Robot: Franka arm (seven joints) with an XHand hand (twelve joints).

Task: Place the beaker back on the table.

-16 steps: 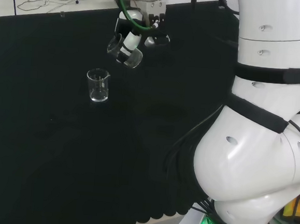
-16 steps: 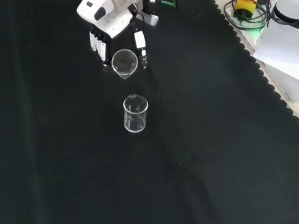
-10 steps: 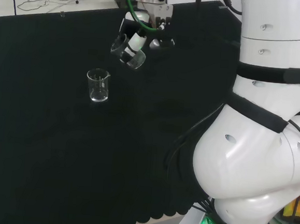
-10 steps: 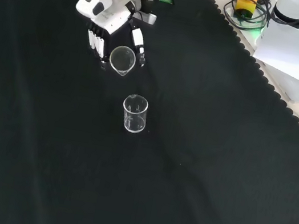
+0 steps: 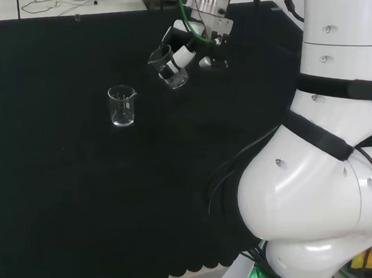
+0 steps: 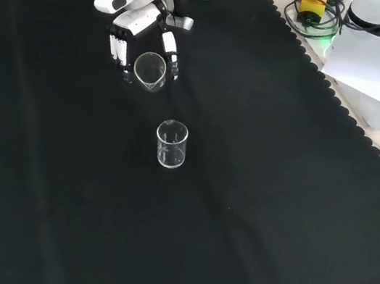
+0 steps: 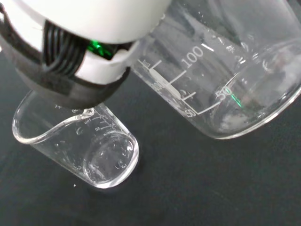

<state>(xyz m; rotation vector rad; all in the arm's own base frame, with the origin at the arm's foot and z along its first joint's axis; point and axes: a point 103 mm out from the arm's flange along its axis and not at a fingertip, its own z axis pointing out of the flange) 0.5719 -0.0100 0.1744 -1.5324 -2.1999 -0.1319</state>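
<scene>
The black and white hand point(image 6: 132, 29) holds a clear glass beaker point(image 6: 149, 71) above the black cloth, fingers and thumb curled round it. In the head view the hand point(image 5: 190, 46) carries that beaker point(image 5: 169, 67) tilted, up and right of a second clear beaker point(image 5: 121, 105) that stands upright on the cloth. The front view shows the standing beaker point(image 6: 170, 144) below the hand. In the wrist view the held beaker point(image 7: 225, 70) is close, with white graduation marks, and the standing beaker point(image 7: 80, 146) lies beyond it past a finger point(image 7: 80, 61).
The black cloth point(image 6: 254, 197) spreads wide around both beakers. Its scalloped edge point(image 6: 342, 114) runs along the front view's right, with cables and a white sheet point(image 6: 377, 64) beyond. The arm's big white links point(image 5: 326, 156) stand at the head view's right.
The hand with the held beaker has moved away from the standing beaker: rightward in the head view, up and left in the front view. The standing beaker has not moved.
</scene>
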